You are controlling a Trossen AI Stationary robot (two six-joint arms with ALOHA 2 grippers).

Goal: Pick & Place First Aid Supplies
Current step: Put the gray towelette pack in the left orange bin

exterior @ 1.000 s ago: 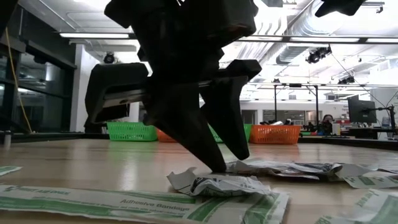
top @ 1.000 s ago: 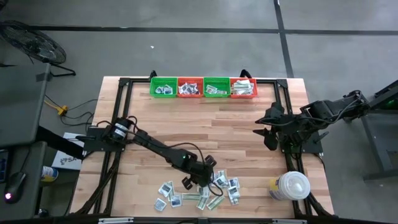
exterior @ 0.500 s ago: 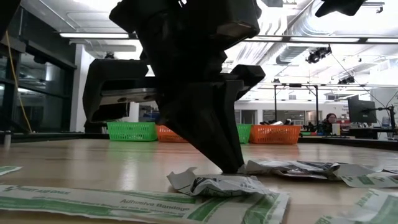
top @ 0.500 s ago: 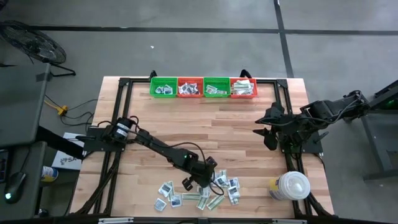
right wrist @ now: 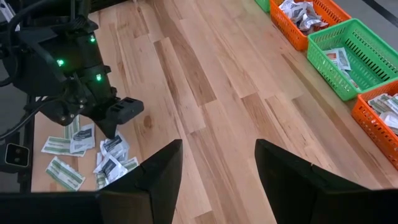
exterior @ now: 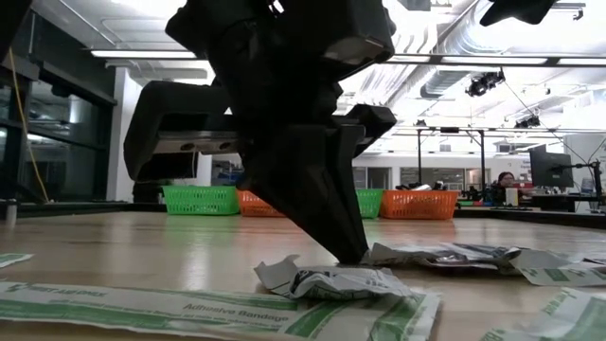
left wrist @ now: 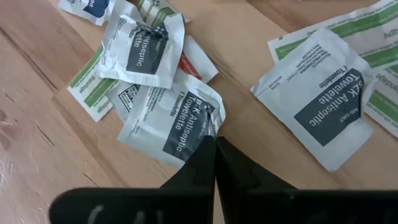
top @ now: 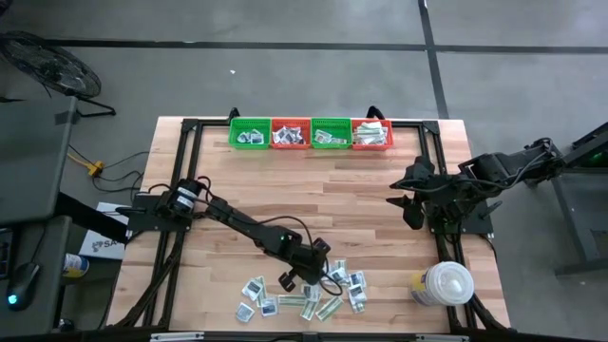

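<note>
The first aid supplies [top: 304, 296] lie as a loose pile of small flat packets near the table's front edge: white squares with dark labels and narrow green-striped strips. My left gripper [top: 318, 278] stands slanted down over the pile's right part, shut on a white antiseptic towelette packet [left wrist: 177, 121]. That packet shows in the low view [exterior: 331, 281] behind a crumpled one resting on a green-striped strip. My right gripper [right wrist: 217, 168] waits open, high above the table's right side [top: 407, 201], touching nothing. My left gripper pinches the towelette packet's edge [left wrist: 210, 127] at one corner between its two fingertips [exterior: 352, 248]. The fingers come slanting down from the table's far left. The packet lies on the table, puckered where the tips meet.
Four baskets stand in a row at the far edge: green [top: 250, 133], red [top: 291, 133], green [top: 332, 133], red [top: 371, 133], each with packets inside. A big white round lidded container [top: 446, 283] sits at the front right. Bare wood lies between pile and baskets.
My left gripper has shut: its two fingers stood apart over the pile a second ago and now meet on the packet's edge. The packet has stayed on the table.
</note>
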